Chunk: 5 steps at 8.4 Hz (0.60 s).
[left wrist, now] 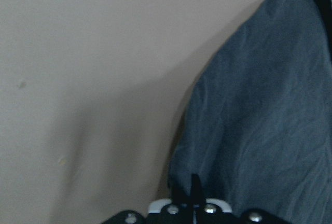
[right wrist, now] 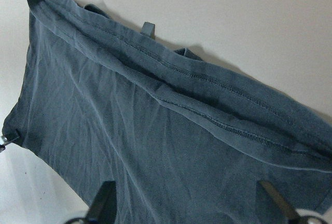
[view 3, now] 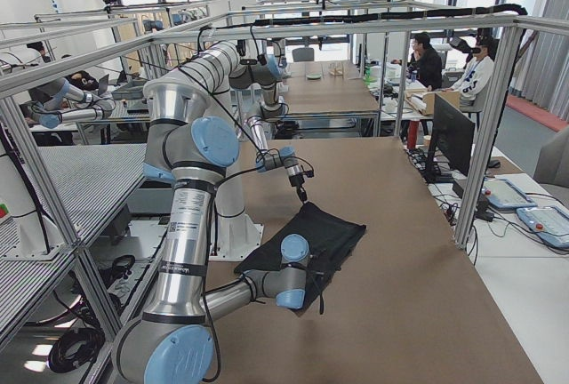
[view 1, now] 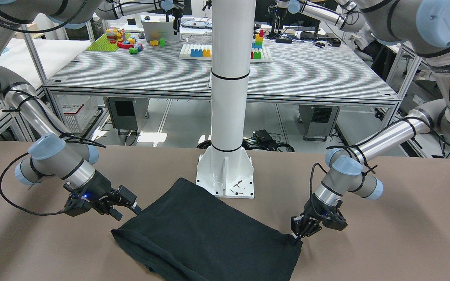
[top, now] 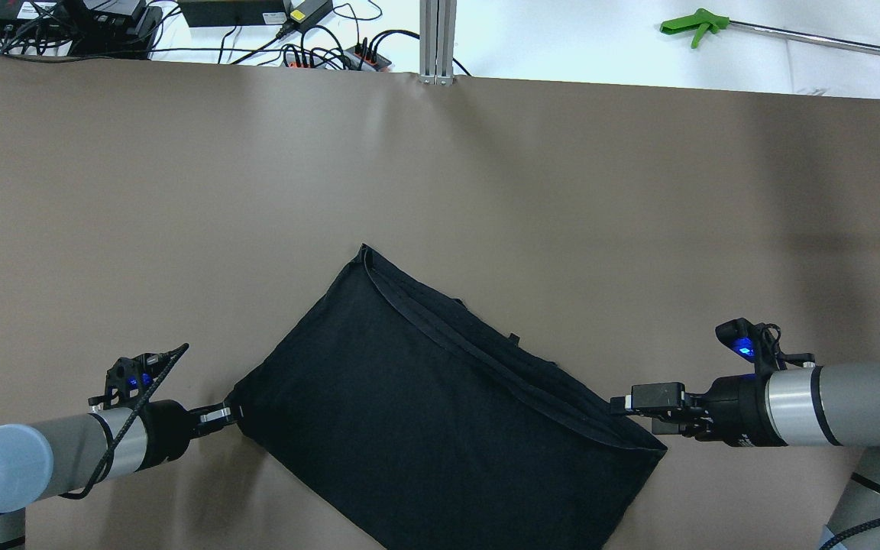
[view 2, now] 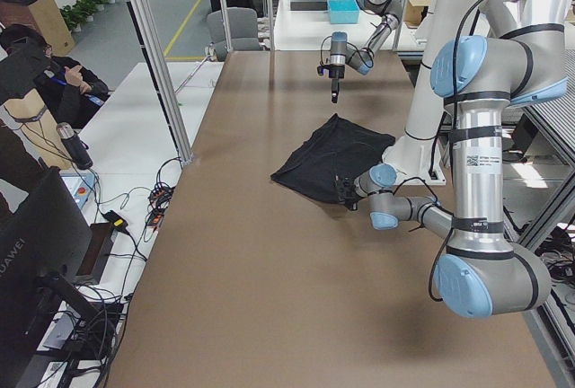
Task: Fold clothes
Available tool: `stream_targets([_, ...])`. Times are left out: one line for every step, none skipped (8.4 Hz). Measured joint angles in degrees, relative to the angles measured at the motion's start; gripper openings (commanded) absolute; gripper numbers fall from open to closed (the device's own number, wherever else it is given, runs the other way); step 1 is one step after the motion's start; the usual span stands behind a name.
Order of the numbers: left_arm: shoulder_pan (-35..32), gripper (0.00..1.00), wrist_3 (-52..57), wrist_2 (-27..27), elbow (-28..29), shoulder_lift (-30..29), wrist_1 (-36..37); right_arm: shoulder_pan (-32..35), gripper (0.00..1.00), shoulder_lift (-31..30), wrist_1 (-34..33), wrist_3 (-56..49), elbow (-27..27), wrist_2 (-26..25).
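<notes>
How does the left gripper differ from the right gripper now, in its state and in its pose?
The left gripper is shut, pinching one corner of the black garment. The right gripper is open, its jaws spread wide at the opposite corner. In the front-facing view the left gripper tilts steeply down toward the table, while the right gripper lies closer to level. The left one sits low over the table, the right one higher, at opposite ends of the black garment.

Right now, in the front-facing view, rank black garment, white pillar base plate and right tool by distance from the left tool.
From the left tool:
1. black garment, its corner at the tool's tips.
2. white pillar base plate, behind the garment, robot side.
3. right tool, across the garment, view's left.
</notes>
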Motion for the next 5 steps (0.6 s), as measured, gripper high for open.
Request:
stream_targets([-0.6, 0.00, 0.0, -1.3, -1.1, 0.5, 0.0, 0.0, 0.94, 0.0, 0.0, 0.0, 0.0, 0.0])
stream_targets([-1.5, 0.00, 0.2, -1.9, -1.4, 0.6, 0.1, -0.1, 0.94, -0.1, 0.0, 0.0, 0.0, 0.0])
stream_targets([-3.2, 0.00, 0.5, -2.1, -1.1, 0.4, 0.7, -0.1, 0.94, -0.1, 0.0, 0.0, 0.0, 0.0])
stream_targets([-5.2, 0.00, 1.1, -2.2, -0.8, -0.6, 2.7, -0.1, 0.94, 0.0, 0.0, 0.1, 0.0, 0.0])
stream_targets([-7.7, 0.00, 2.0, -2.3, -0.6, -3.7, 7.6, -0.1, 0.94, 0.0, 0.0, 0.1, 0.0, 0.0])
